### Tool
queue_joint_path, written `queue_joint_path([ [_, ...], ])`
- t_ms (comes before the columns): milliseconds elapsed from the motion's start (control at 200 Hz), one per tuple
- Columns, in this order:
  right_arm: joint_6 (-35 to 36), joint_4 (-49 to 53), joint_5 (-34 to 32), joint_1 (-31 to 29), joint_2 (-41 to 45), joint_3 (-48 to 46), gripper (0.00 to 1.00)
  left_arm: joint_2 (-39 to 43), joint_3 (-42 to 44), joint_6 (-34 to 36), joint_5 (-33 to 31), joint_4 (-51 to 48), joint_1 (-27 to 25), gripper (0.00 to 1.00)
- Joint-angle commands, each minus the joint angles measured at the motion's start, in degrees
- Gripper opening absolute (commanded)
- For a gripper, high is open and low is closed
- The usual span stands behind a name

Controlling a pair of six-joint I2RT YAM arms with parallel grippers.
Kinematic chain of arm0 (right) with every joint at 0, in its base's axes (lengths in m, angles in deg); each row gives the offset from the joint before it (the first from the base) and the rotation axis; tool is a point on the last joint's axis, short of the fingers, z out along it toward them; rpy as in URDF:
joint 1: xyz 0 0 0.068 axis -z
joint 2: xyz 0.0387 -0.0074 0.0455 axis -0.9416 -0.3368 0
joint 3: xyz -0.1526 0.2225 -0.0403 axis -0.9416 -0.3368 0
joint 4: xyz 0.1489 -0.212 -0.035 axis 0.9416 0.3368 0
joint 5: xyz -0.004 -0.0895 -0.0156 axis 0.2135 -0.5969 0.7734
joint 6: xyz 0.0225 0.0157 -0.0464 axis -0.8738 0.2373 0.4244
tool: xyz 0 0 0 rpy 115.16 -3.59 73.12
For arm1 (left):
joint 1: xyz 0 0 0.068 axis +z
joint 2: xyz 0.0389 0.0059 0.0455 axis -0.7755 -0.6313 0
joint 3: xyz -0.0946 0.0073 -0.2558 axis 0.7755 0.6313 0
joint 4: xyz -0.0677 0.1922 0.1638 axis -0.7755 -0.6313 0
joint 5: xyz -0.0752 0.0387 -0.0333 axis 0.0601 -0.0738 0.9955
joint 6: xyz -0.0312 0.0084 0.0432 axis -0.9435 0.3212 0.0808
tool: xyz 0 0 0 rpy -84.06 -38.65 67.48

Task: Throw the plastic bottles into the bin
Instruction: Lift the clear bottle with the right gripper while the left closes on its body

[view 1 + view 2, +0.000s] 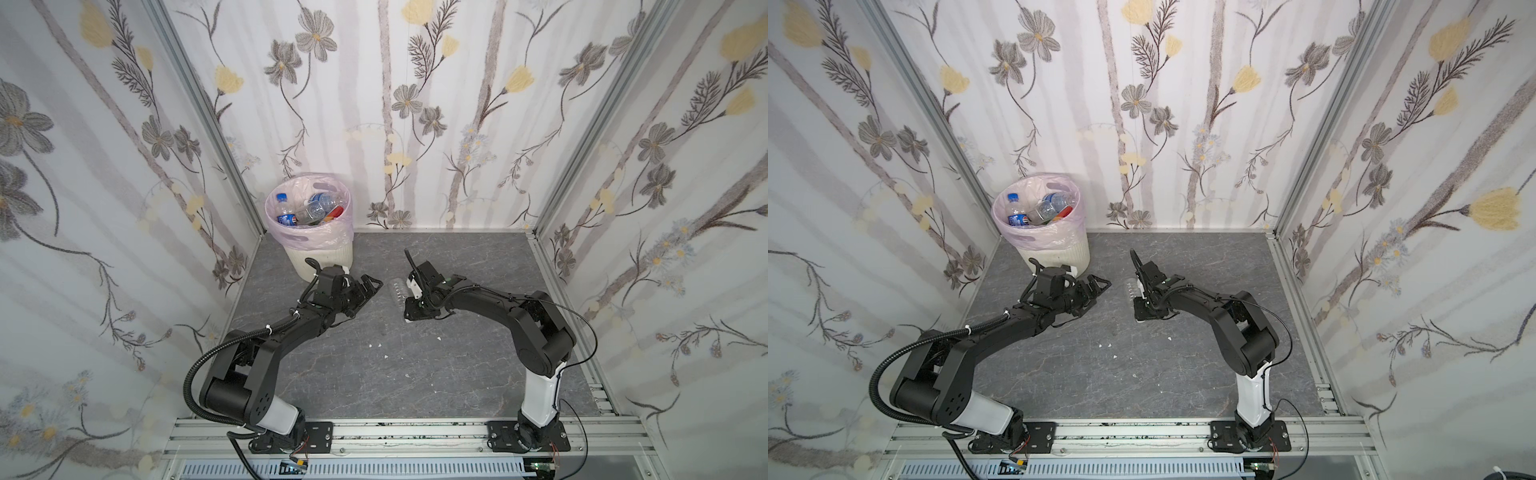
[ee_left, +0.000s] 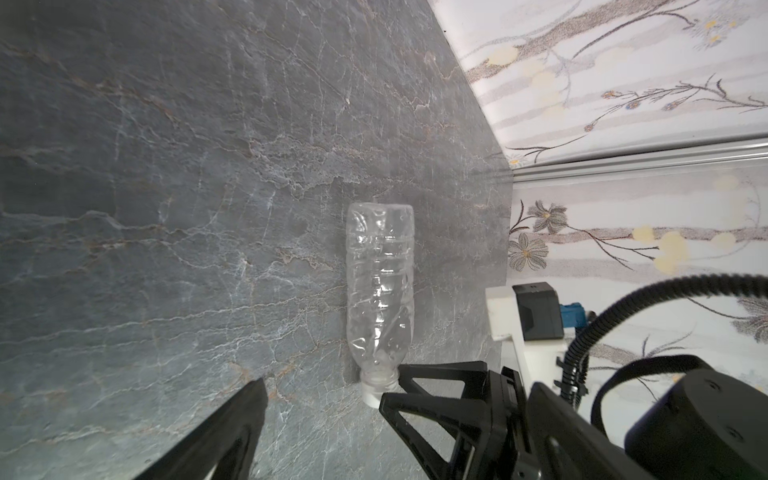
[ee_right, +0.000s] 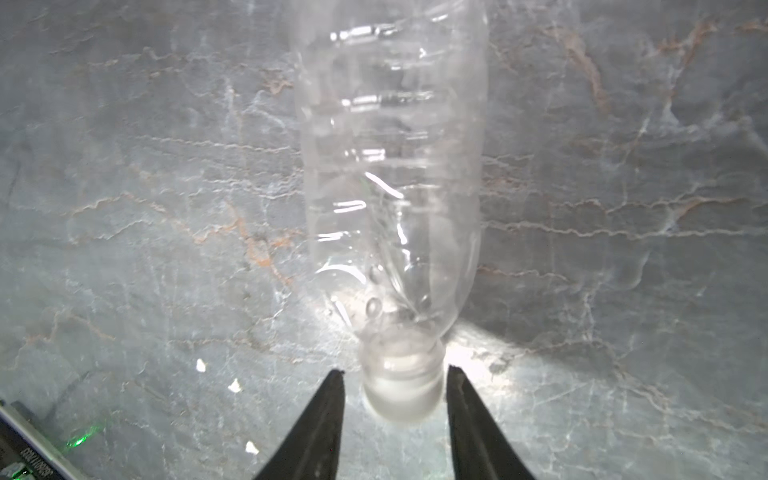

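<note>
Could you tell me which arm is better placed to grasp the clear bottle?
The right gripper, probably: its jaws flank the white cap of the clear crumpled plastic bottle on the grey marbled table. The left gripper is open but beside the bottle, not around it.

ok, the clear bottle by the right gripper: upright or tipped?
Tipped. The clear bottle lies on its side on the grey table, its cap between the parted jaws of the right gripper.
</note>
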Motion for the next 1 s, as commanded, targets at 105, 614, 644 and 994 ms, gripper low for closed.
queue_joint_path([
  [105,-1.65,-4.32,-1.63,0.16,3.09,0.13,0.57,-0.50,0.34,-1.30,0.55,1.70,-0.47,1.00],
  [614,0.01,-7.27,-1.83,3.16,12.90,-8.72,0.92,-8.03,-10.13,2.28,-2.13,-3.26,-2.80,1.00],
  [644,0.16,-7.43,-1.84,3.58,13.46,-9.48,0.98,-8.40,-10.56,2.47,-2.26,-3.51,-3.19,1.00],
  [994,0.75,-9.52,-2.13,9.00,23.26,-18.97,1.00,-20.06,-26.75,13.60,-11.32,-22.56,-12.03,1.00],
])
